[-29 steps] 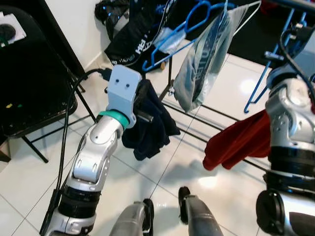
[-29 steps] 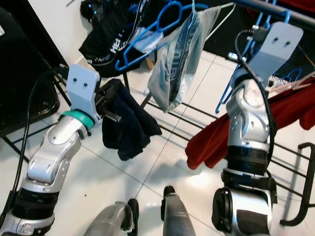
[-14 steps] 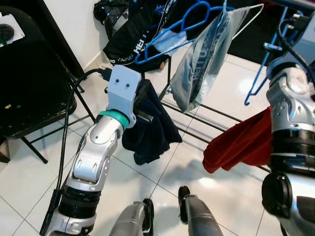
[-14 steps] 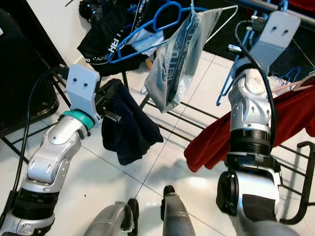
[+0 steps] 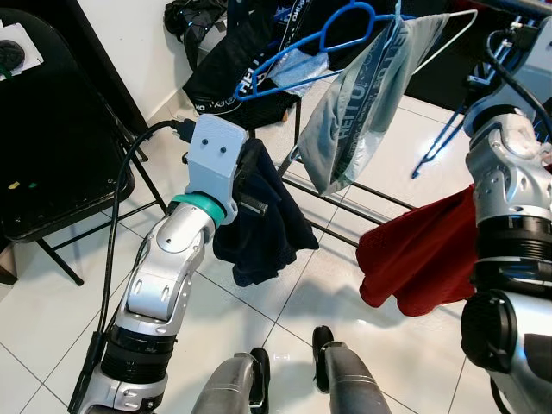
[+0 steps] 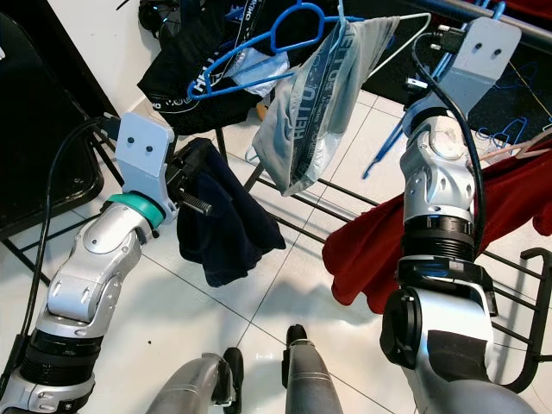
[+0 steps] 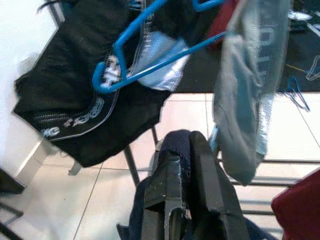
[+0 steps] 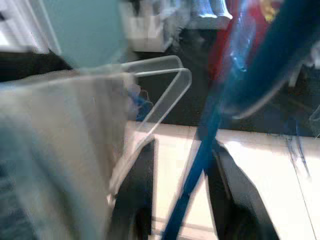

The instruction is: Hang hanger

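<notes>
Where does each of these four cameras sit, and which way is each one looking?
Left eye view: on the head, looking forward and down; shows both silver arms, the left gripper shut on a navy garment, and a red garment.
Right eye view: beside it, same scene; the grey garment hangs on a white hanger.
Left wrist view: along that gripper's black fingers, toward the blue hanger.
Right wrist view: along the right gripper, blurred, a blue bar between its fingers.
Shared: blue hanger and grey garment.

Right wrist view blurred; blue hanger (image 8: 200, 150) smeared between fingers.
</notes>
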